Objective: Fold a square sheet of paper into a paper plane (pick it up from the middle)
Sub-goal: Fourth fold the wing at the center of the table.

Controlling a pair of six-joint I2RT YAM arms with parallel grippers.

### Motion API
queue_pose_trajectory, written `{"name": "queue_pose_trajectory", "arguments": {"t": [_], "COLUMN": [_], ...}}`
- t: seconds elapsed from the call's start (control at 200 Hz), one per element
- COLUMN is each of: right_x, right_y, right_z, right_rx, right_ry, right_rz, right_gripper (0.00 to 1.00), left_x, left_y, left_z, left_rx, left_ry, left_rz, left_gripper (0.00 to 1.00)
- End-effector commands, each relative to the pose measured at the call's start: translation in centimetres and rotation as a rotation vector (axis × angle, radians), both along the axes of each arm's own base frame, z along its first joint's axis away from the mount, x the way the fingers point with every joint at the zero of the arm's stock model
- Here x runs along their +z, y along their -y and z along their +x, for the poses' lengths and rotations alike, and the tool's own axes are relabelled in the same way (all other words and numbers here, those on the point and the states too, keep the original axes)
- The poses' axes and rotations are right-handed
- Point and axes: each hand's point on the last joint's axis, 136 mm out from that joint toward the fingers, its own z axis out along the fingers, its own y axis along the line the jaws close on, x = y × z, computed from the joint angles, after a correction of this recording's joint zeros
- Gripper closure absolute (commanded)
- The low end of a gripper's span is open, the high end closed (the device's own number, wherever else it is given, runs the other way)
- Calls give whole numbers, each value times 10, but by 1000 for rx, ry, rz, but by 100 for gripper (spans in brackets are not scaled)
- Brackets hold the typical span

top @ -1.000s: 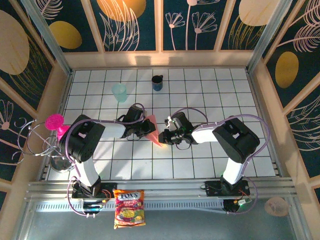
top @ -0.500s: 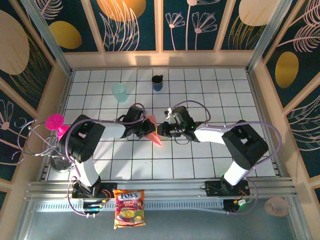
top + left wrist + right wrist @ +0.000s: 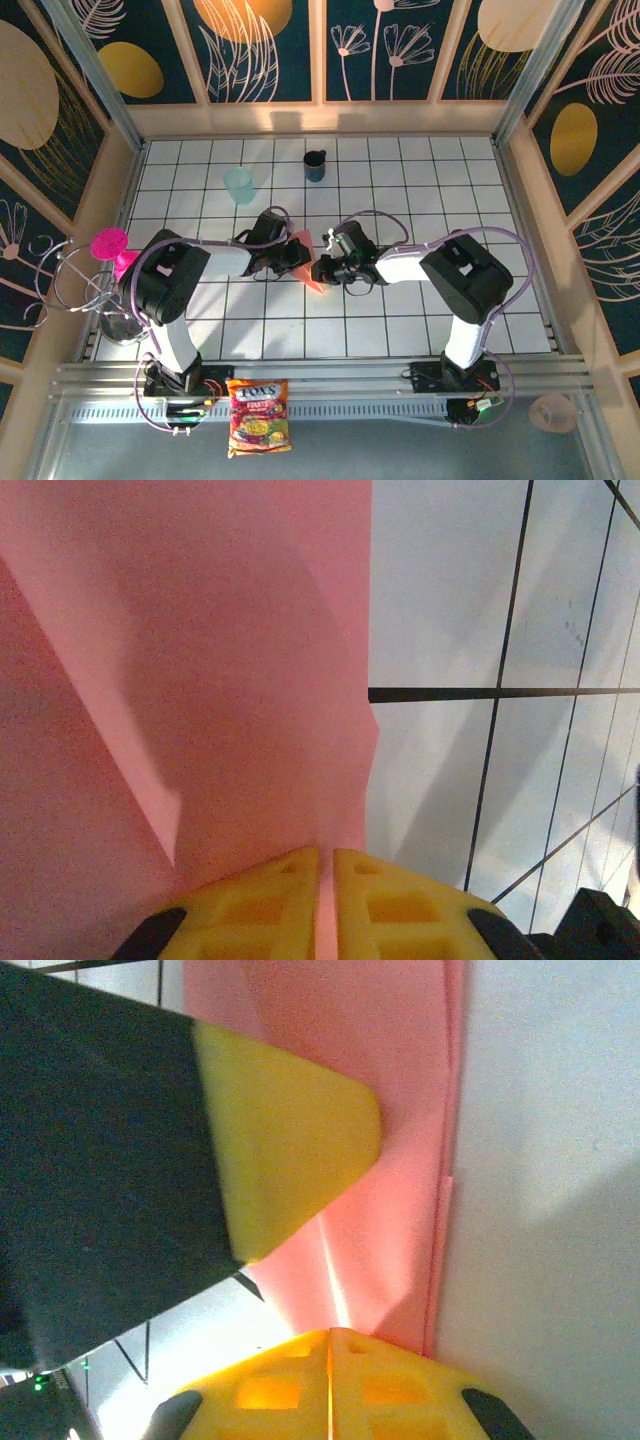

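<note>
The part-folded paper plane (image 3: 312, 283), at the centre of the frame, is pressed down by the slightly open left gripper (image 3: 326, 865) and apparently by the closed right gripper (image 3: 328, 1345) over the tiled worktop (image 3: 400, 330). A sharp crease is best made with edges aligned.

Salmon-pink paper plane (image 3: 200, 680); white table (image 3: 400, 320) w/ dark grid (tiled).

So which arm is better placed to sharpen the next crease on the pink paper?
Right, probably. The right gripper has its shut fingertips pressed on the pink paper, ready to slide along it; the left gripper presses down on the sheet and anchors it.
</note>
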Motion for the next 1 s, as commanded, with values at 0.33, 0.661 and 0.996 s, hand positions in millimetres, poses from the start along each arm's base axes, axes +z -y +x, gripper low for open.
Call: {"name": "queue_pose_trajectory", "arguments": {"t": [0.33, 0.661, 0.996], "right_x": [-41, -37, 5], "right_y": [19, 41, 48], "right_z": [-33, -81, -64], "right_rx": [80, 139, 61], "right_ry": [-92, -152, -8], "right_rz": [-163, -174, -122], "right_gripper": [93, 93, 92], "left_x": [-39, -47, -39], "left_y": [-22, -37, -29], "left_z": [-15, -20, -17], "left_rx": [26, 52, 31], "left_ry": [-102, -115, -94], "left_rz": [137, 204, 160], "left_gripper": [86, 88, 88]}}
